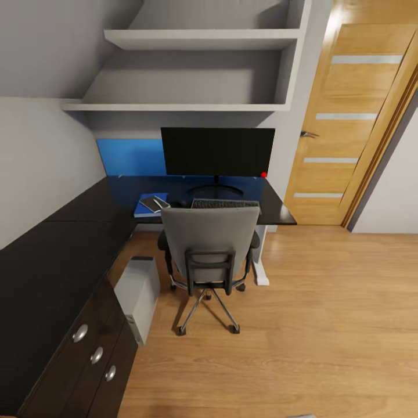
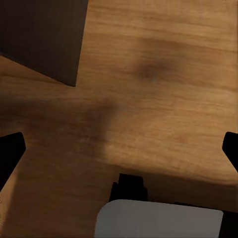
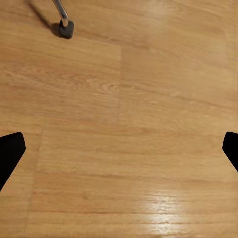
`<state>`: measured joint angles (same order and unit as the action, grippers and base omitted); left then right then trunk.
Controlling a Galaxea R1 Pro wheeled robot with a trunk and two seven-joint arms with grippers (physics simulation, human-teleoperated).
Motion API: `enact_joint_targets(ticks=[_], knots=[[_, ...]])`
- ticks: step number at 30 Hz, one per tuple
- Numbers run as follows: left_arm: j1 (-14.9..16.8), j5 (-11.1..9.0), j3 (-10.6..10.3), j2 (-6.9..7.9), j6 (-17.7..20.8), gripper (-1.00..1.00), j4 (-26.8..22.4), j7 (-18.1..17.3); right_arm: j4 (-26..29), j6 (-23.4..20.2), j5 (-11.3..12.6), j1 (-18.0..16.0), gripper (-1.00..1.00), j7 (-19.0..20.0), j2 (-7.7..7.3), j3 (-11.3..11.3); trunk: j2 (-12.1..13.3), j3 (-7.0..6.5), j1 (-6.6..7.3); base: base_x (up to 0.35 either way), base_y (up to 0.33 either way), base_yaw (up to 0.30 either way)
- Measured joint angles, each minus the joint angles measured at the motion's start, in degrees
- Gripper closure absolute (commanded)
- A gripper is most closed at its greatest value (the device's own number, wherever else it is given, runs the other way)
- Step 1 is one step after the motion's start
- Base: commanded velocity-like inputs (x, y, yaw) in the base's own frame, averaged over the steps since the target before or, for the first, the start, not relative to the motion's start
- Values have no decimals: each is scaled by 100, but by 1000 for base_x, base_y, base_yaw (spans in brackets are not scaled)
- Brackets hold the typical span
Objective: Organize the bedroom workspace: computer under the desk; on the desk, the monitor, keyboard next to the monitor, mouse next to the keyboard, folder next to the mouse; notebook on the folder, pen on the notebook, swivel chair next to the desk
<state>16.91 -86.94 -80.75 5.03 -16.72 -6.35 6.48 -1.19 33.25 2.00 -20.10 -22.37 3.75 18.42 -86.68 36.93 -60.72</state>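
Note:
The black-topped desk [image 1: 52,273] runs along the left wall and turns under the shelves. On its far part stands the monitor [image 1: 217,152], with the keyboard [image 1: 225,204] in front of it. Left of the keyboard lies the blue folder [image 1: 143,209], with the dark notebook [image 1: 152,204] on top and a thin white pen [image 1: 162,201] on that. The mouse between folder and keyboard is too dark to make out. The grey swivel chair [image 1: 210,244] is pushed up to the desk. The computer [image 1: 138,293] stands on the floor at the desk's edge. My left gripper [image 2: 119,151] and right gripper [image 3: 119,151] hang open over the floor.
An oak door [image 1: 348,116] with frosted strips is at the right. Open oak floor [image 1: 325,325] spreads right of the chair. A chair caster [image 3: 66,28] shows in the right wrist view, and a dark desk corner [image 2: 42,37] in the left wrist view.

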Motion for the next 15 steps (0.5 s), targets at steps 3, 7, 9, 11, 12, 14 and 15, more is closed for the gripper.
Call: enact_joint_targets(ticks=[3,7,9,11,12,14,15], knots=[[2,2,2,0,-42,-100,0,5,0,0,0,0,-100,0,0,0,120,-54,66,0,0,0],[2,2,3,6,-122,-100,5,7,0,0,0,0,-100,0,0,0,281,-126,154,0,0,0],[3,2,5,12,-165,-100,7,10,0,0,0,-1,-100,0,0,0,361,-162,198,0,0,0],[3,1,7,18,-182,-100,7,12,0,0,0,-3,-100,0,0,0,441,-198,242,0,0,0],[3,1,8,22,-188,-100,7,15,0,0,0,-2,-100,0,0,0,481,-216,264,0,0,0],[3,2,7,26,-192,-100,8,25,0,0,0,-1,-100,0,0,0,562,-251,308,0,0,0],[3,2,6,26,-192,-100,8,29,0,0,0,0,-100,0,0,0,602,-269,330,0,0,0]])
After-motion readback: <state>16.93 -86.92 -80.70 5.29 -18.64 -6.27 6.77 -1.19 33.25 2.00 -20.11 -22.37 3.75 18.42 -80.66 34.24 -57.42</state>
